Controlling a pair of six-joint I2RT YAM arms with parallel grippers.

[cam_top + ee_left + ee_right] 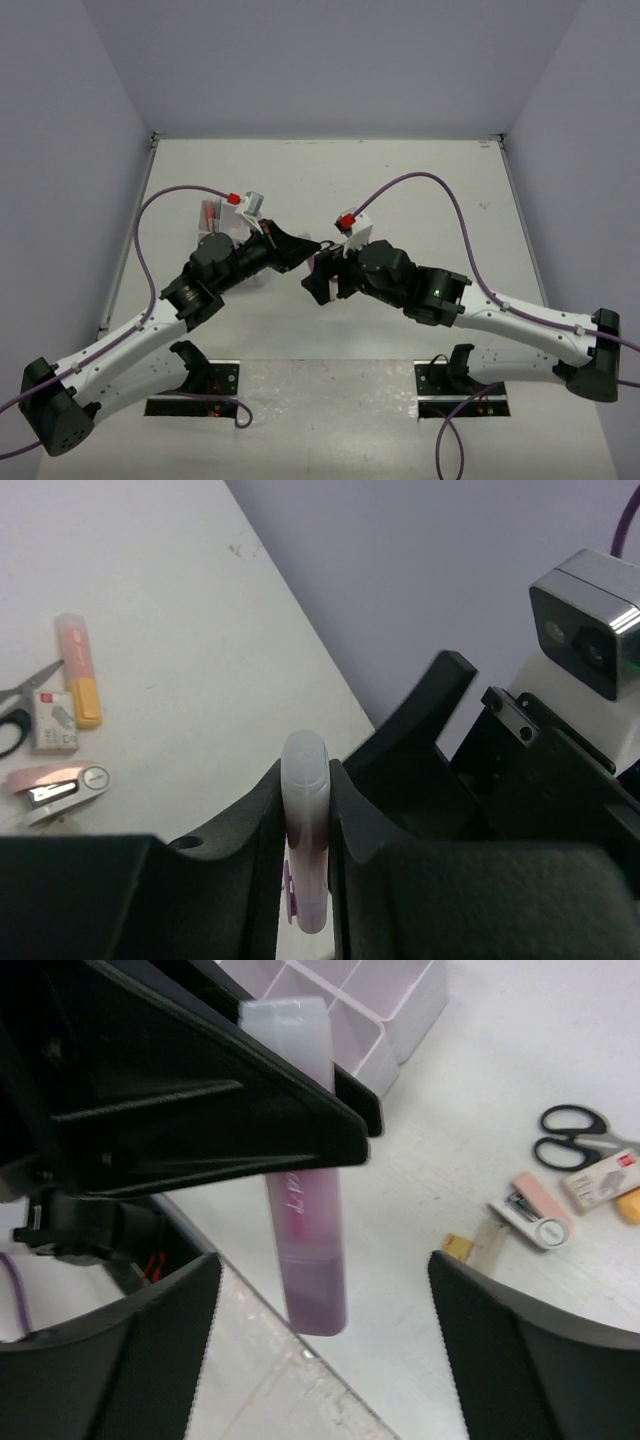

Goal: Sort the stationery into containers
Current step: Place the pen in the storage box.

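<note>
My left gripper point(306, 780) is shut on a lilac bar point(304, 825) and holds it above the table. In the right wrist view the bar point(308, 1230) hangs end-down from the black left gripper point(200, 1110). My right gripper point(325, 1360) is open, its fingers point(170, 1345) wide on either side just below the bar, not touching it. In the top view both grippers, left point(300, 246) and right point(320, 282), meet at the table's middle. The clear organiser box point(350, 1005) lies to the left of the bar; in the top view it point(212, 213) is partly hidden by the left arm.
On the table lie black-handled scissors point(568, 1135), a pink stapler-like piece point(530, 1210), a white eraser point(600, 1178), a tan eraser point(458, 1247) and a pink-and-orange marker point(78, 670). The near table edge point(290, 1335) runs in front of the bar.
</note>
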